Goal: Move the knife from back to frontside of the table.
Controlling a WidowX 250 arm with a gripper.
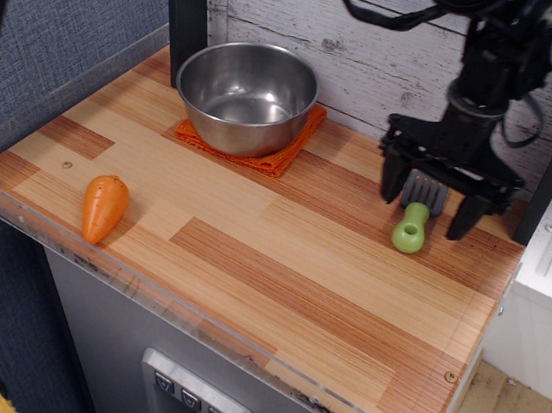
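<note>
Approach phase of the grasp. The gripper [428,200] hangs over the grey slotted head of the knife [414,218] with its two black fingers [392,179] spread wide, one on each side of the head and holding nothing. The knife lies flat at the back right of the table [279,267], green handle pointing toward the front edge, head toward the rear wall. Whether the fingertips touch the table cannot be judged from this single oblique view; they appear just above it.

Next move, as judged: the fingers need to settle around the knife and close across it, then lift it and carry it toward the front rim. The head is thin and flat, so a pinch there may slip; the chunky handle offers more to hold.

Materials: the handle is smooth, rounded lime-green plastic; the head is matte grey with parallel slots. The table is striped wood planking in light and reddish-brown tones, edged by a clear acrylic rim. Also present, well apart from the knife: a polished steel bowl [246,95] on an orange cloth [284,157], and a tapered orange carrot [104,207] near the front left.
</note>
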